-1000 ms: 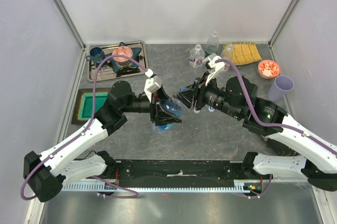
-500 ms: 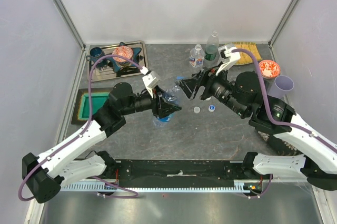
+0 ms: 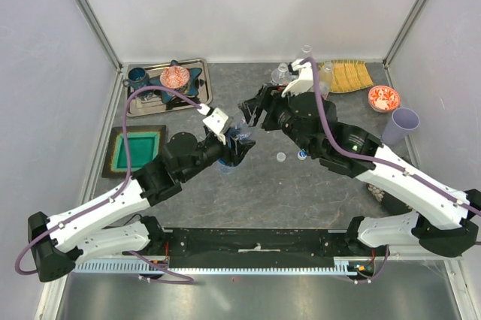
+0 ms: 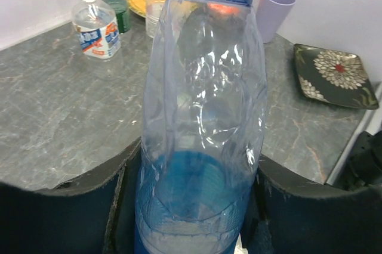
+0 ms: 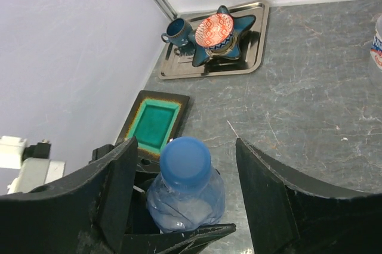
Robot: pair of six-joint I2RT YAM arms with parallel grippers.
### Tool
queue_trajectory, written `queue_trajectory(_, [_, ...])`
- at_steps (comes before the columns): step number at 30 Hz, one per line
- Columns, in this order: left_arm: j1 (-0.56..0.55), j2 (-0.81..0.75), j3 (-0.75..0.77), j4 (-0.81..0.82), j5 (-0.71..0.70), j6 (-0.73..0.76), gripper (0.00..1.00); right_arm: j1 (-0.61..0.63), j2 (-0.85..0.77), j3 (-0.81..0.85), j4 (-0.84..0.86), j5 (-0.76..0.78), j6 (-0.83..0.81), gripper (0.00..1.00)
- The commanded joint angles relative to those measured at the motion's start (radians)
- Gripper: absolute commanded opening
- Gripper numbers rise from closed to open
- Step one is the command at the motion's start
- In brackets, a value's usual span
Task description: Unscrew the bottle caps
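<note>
Well above the grey table [image 3: 323,192] the left gripper [image 4: 196,200] is clamped round the lower body of the blue-tinted bottle [image 4: 203,105], cap uppermost, near the table's middle. The right gripper [image 5: 185,146] hangs spread wide, a finger either side of the blue cap [image 5: 185,157], not touching it. The danger, I'd say, is those thin walls: they look dented, so a hard twist could spin or crush the bottle in the grip. If the fingers close off-centre they could slip off the cap. Two loose caps [image 3: 280,157] lie nearby, so a dropped cap could roll in among them
</note>
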Motion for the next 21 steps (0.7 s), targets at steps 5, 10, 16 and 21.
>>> queue_trajectory(5, [-0.018,-0.032,0.001,0.016,-0.101,0.069,0.47,0.001,0.030,0.041,0.026,0.026,0.015,0.62])
queue_trajectory(10, [-0.018,-0.035,0.000,0.013,-0.091,0.072,0.47,0.001,0.030,0.032,0.032,0.026,0.017,0.50])
queue_trajectory(16, [-0.018,-0.038,0.001,0.008,-0.086,0.073,0.47,0.002,0.029,0.010,0.043,0.025,0.010,0.28])
queue_trajectory(21, [-0.016,-0.050,0.009,-0.011,-0.045,0.075,0.47,0.003,0.030,-0.003,0.044,-0.017,-0.037,0.00])
